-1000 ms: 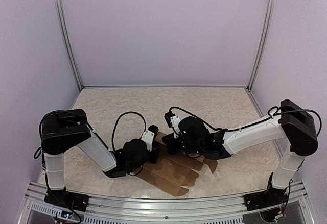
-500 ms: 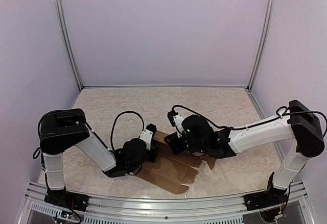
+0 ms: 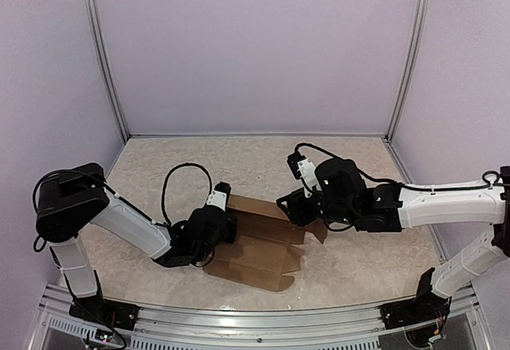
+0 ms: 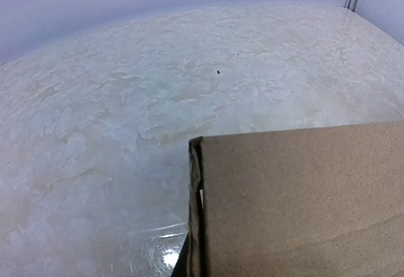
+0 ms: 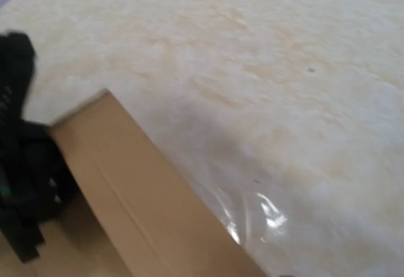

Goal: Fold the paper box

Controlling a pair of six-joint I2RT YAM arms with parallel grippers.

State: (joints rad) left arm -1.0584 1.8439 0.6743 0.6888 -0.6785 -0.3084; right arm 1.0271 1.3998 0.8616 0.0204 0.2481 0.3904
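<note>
The paper box (image 3: pixel 259 246) lies on the table as a mostly flat brown cardboard sheet, with its far strip folded up into a low wall. My left gripper (image 3: pixel 226 213) sits at the sheet's far left corner. In the left wrist view the folded cardboard edge (image 4: pixel 197 207) covers the jaws, which are shut on it. My right gripper (image 3: pixel 291 206) hovers near the far right end of the wall, apart from it; its fingers do not show. The right wrist view shows the raised wall (image 5: pixel 126 195) and the left arm's black body (image 5: pixel 19 163) behind it.
The marbled table (image 3: pixel 199 167) is enclosed by pale walls with metal posts (image 3: pixel 107 63) (image 3: pixel 406 63) at the back corners. An aluminium rail (image 3: pixel 255 322) runs along the near edge. A cardboard tab (image 3: pixel 320 230) sticks out below the right wrist.
My right arm has drawn back to the right, off the box. The left arm has shifted left, and the box's far strip now stands up more.
</note>
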